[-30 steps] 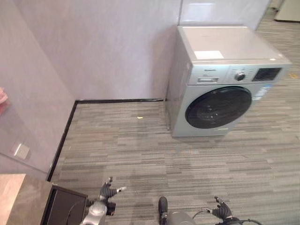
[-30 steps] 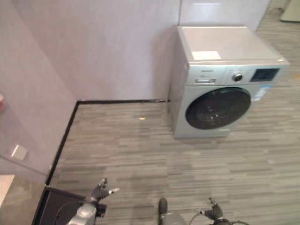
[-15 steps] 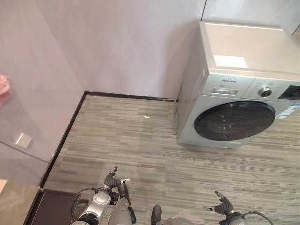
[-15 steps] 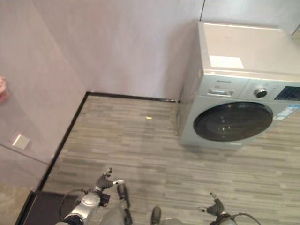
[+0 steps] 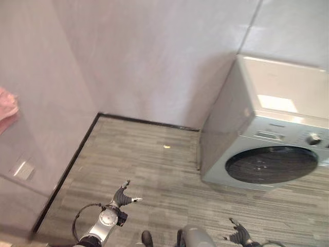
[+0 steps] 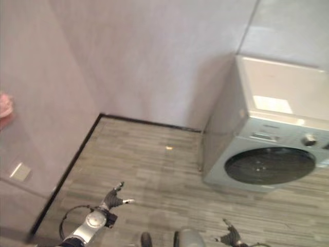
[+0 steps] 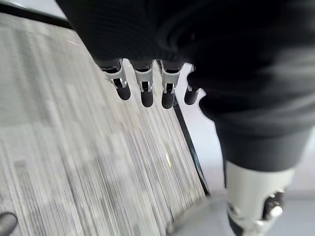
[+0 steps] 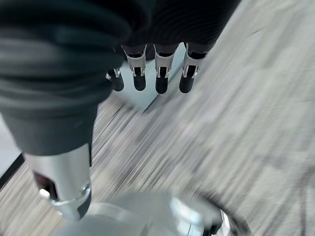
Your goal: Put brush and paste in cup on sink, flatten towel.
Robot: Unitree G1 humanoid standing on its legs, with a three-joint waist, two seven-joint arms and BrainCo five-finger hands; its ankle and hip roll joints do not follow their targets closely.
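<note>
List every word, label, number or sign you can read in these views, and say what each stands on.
No text can be read.
Washing machine: a pale label on its top, print too blurred to read.
Washing machine front panel: a small mark above the drawer, too small to read.
Wall plate low on the left wall: no legible print.
Left hand and right hand: open, holding nothing, no markings.
</note>
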